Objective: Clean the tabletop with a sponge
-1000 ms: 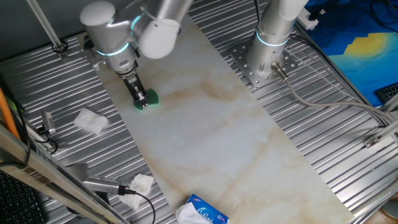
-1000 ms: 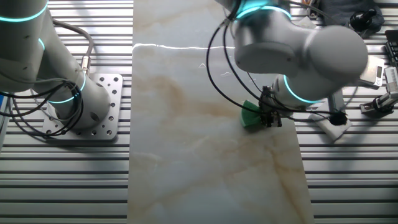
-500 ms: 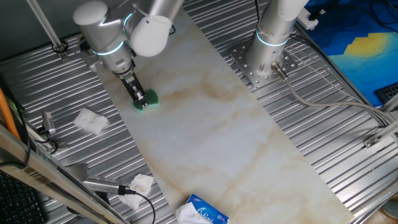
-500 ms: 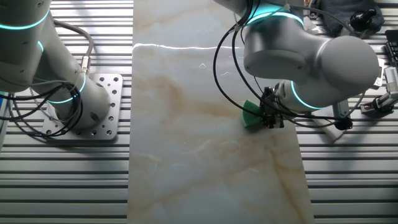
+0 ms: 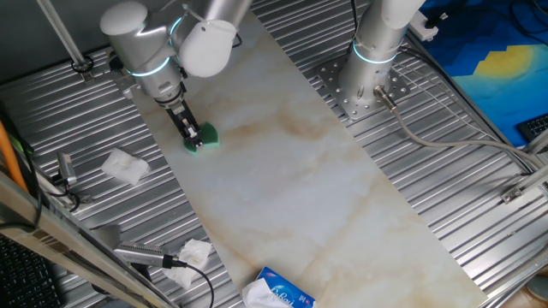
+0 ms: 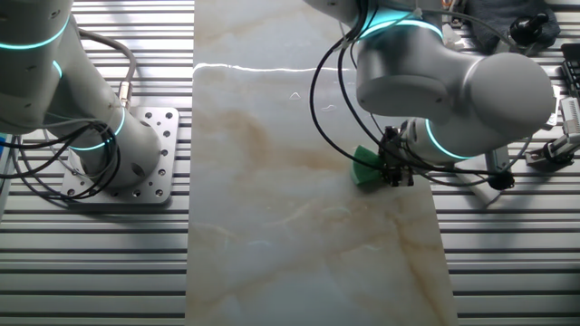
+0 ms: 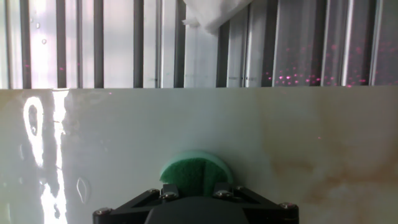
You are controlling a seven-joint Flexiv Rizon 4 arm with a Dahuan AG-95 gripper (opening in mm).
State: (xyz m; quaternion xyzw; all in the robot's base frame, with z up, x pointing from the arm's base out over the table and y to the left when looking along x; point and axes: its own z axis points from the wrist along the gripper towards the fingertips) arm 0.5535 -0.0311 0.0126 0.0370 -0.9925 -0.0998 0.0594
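The tabletop (image 5: 291, 180) is a long glossy off-white marble-look slab with faint brown veins; it also shows in the other fixed view (image 6: 281, 226) and the hand view (image 7: 311, 137). The green sponge (image 5: 205, 137) sits on the slab near its left edge, pressed down by my gripper (image 5: 193, 139), which is shut on it. In the other fixed view the sponge (image 6: 364, 167) is near the slab's right edge under the gripper (image 6: 388, 174). In the hand view the sponge (image 7: 196, 173) bulges out from between the fingers, squeezed.
Crumpled white tissues lie on the ribbed metal, one (image 5: 125, 166) left of the slab, another (image 5: 193, 252) lower down, one (image 7: 214, 12) ahead in the hand view. A blue-and-white tissue pack (image 5: 278, 293) lies at the slab's near end. A second arm's base (image 5: 370, 79) stands to the right.
The arm body shifted slightly to the left from one second ago. The gripper and sponge stay at the same spot on the slab.
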